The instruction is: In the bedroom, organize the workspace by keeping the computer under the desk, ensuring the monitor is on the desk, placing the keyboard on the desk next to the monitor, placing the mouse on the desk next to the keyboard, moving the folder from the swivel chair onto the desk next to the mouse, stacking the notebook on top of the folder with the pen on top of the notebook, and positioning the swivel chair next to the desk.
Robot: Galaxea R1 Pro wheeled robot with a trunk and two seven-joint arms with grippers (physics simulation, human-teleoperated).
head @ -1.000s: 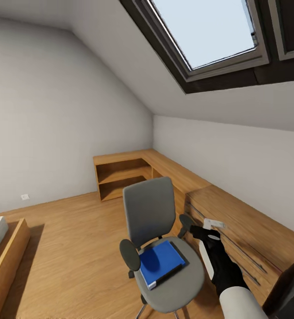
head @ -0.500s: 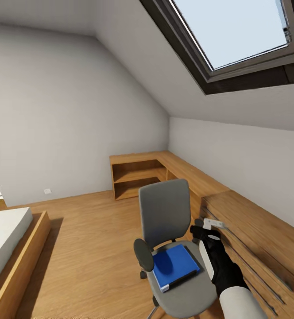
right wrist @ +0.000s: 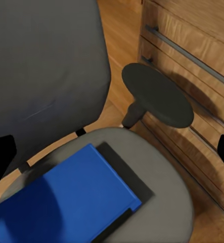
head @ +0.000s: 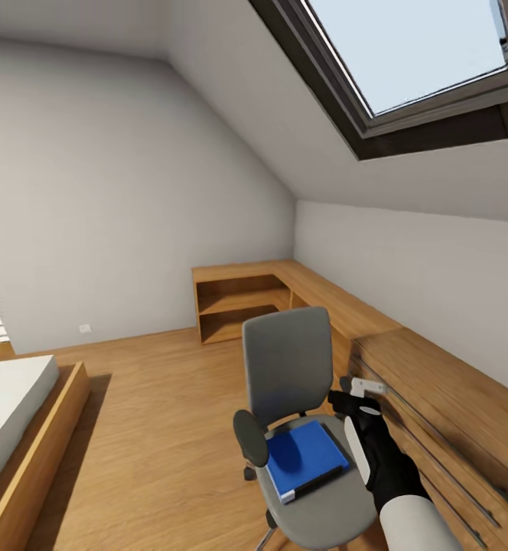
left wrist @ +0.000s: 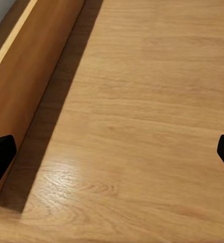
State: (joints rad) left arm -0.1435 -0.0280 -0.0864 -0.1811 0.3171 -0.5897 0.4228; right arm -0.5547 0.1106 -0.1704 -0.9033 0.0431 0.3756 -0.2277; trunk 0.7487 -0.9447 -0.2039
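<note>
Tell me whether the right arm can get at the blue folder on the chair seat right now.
Probably yes: the right end effector hangs open above the seat, nothing lies on the folder, and the armrest sits off to the side.

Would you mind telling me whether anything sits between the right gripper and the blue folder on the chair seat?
Nothing visible does: the right gripper hangs open above the swivel chair, and the folder lies uncovered on the seat, with the armrest off to the side.
</note>
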